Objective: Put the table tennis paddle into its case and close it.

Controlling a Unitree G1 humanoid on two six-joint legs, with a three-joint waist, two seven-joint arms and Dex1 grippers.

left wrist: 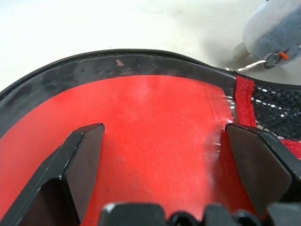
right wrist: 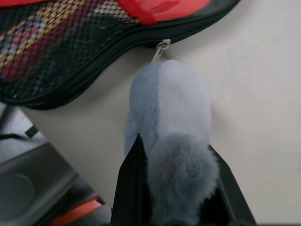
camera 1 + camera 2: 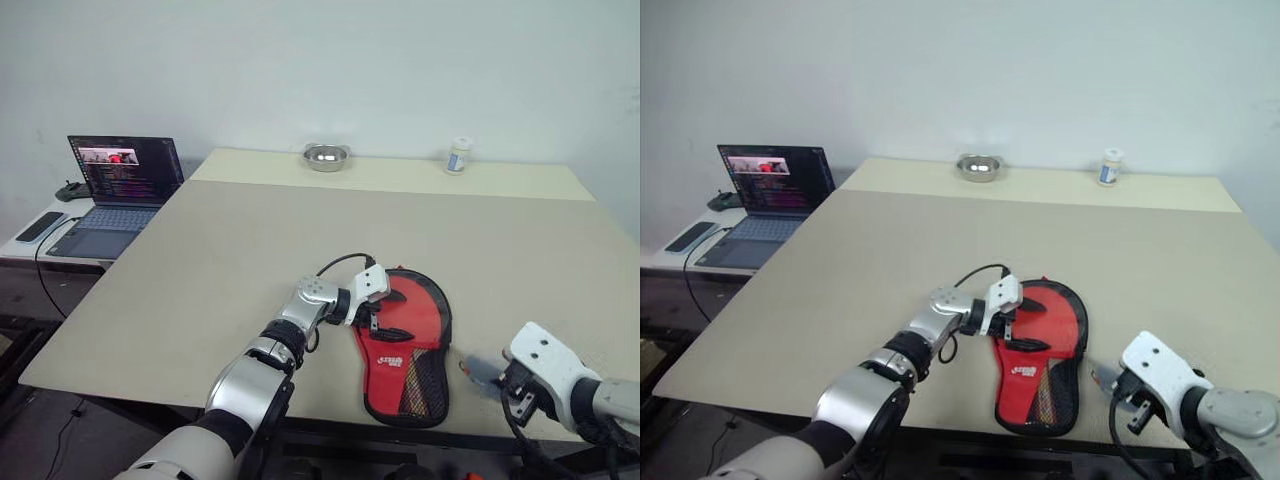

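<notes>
The black case [image 3: 446,322] lies near the table's front edge with the red paddle [image 3: 420,310] inside it. The striped handle [image 2: 28,33] shows through the mesh panel [image 3: 425,380]. My left gripper [image 3: 392,315] hovers open just over the red face [image 1: 155,141], one finger [image 1: 84,160] on each side. A grey plush zipper pull [image 2: 169,103] hangs from the case's edge by a small metal ring [image 2: 160,49]. My right gripper [image 2: 176,188] is shut on that plush, to the right of the case [image 3: 478,368].
An open laptop [image 3: 120,190] and a dark handset [image 3: 40,226] sit on a side table at the left. A metal bowl [image 3: 325,156] and a small white bottle [image 3: 459,155] stand at the far edge of the beige table [image 3: 250,250].
</notes>
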